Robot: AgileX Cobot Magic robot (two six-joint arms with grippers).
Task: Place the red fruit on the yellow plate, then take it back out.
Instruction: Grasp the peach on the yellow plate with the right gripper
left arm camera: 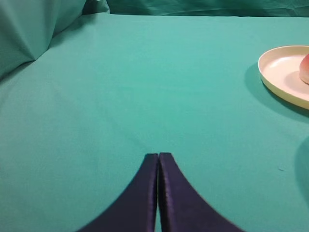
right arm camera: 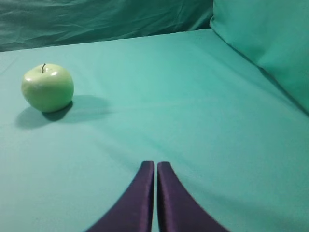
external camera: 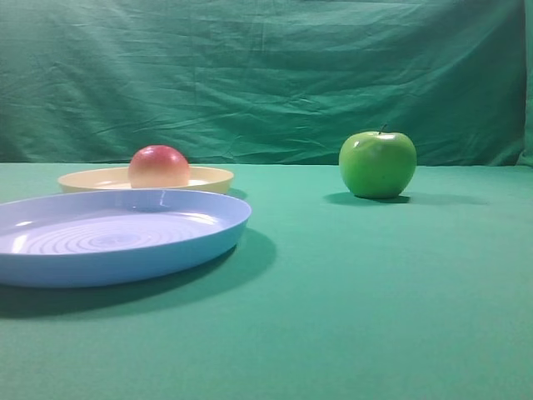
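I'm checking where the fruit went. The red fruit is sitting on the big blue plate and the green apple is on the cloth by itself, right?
Not quite. The red fruit sits on the yellow plate, behind the blue plate, as the exterior high view shows. The green apple does stand alone on the cloth.

Bright, even overhead light. The green apple (external camera: 377,164) shows a white glare spot and a soft shadow on the counter (external camera: 375,292); the near blue plate (external camera: 117,235) looks slightly soft.
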